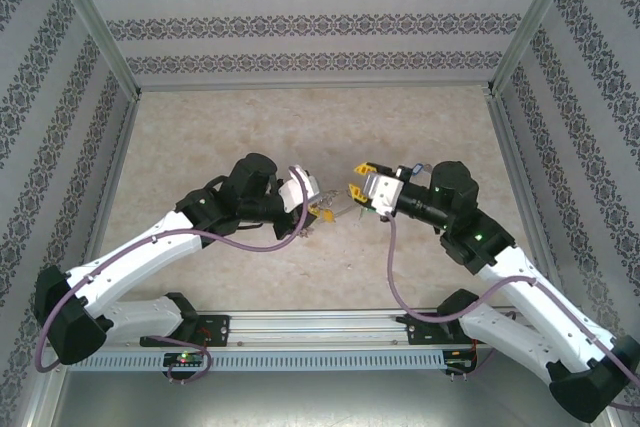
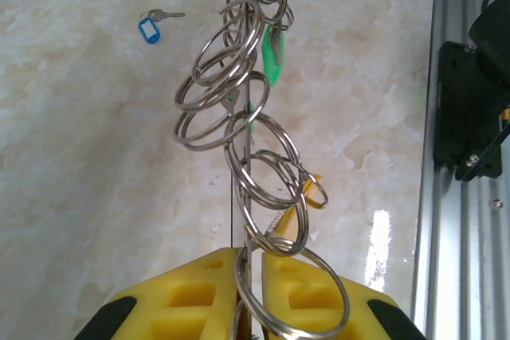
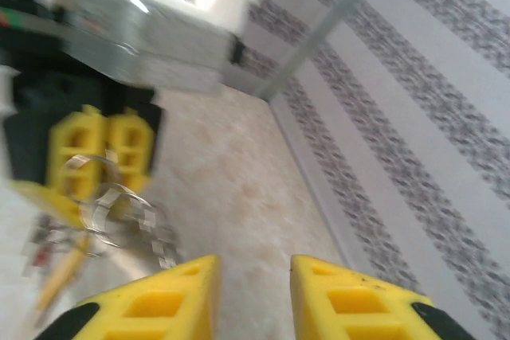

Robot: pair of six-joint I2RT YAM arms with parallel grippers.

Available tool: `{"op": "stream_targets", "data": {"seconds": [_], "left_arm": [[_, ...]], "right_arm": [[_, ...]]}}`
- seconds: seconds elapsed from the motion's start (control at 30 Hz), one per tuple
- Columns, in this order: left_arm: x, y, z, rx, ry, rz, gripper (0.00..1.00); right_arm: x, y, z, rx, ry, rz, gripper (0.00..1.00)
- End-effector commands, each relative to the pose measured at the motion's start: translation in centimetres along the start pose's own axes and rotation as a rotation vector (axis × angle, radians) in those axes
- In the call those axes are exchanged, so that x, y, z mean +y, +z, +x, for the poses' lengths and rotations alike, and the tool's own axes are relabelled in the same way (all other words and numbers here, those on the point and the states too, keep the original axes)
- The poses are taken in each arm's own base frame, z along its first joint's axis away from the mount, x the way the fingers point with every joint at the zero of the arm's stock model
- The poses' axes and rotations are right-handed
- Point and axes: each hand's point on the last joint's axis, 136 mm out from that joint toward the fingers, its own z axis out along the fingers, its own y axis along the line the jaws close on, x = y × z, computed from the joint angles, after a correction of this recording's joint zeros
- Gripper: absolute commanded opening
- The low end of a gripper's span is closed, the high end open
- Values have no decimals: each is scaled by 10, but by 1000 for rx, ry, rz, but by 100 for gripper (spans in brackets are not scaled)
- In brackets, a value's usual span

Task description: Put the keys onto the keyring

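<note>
One keyring (image 2: 245,220), lengthwise outward from left claw (image 2: 251,276)

Bright, even, diffuse light fills the top view, leaving only faint soft shadows on the desk (image 1: 200,137) beneath the arms. The left wrist view is sharp: the keyring (image 2: 243,212) and its steel loops glint, and a white glare patch lies on the desk beside the rail. The right wrist view is smeared by blur; the left end effector (image 3: 103,165) looks soft, the right end effector (image 3: 253,272) slightly crisper.
</note>
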Motion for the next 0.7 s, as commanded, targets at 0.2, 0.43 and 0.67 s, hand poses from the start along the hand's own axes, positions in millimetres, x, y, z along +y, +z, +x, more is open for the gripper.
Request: {"op": "stream_targets", "data": {"seconds": [0.2, 0.43, 0.67], "left_arm": [[-5, 7, 1, 7, 230, -40, 0], [-1, 7, 6, 5, 345, -90, 0], [0, 10, 15, 32, 437, -114, 0]], "right_arm": [[37, 3, -14, -28, 78, -203, 42], [29, 8, 9, 106, 99, -164, 45], [18, 9, 11, 232, 538, -165, 57]]}}
